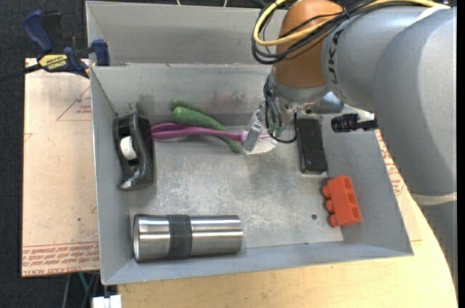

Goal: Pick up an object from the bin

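Found end effector (256, 138) low at right end of pink and green handles (197, 125), which extend left from it; opening not discernible. Just right: black bar (312, 147). Farther right: orange brick (341, 201).

the arm (407, 74) is a thick, smooth, silver-grey tube with black lettering near its wrist. an orange domed cover (309, 30) caps the wrist at the arm's nine o'clock. yellow and black cables (266, 27) loop round the cover's nine o'clock side. at its seven o'clock sits a small silver gripper (256, 138) beside thin green wires (277, 126).
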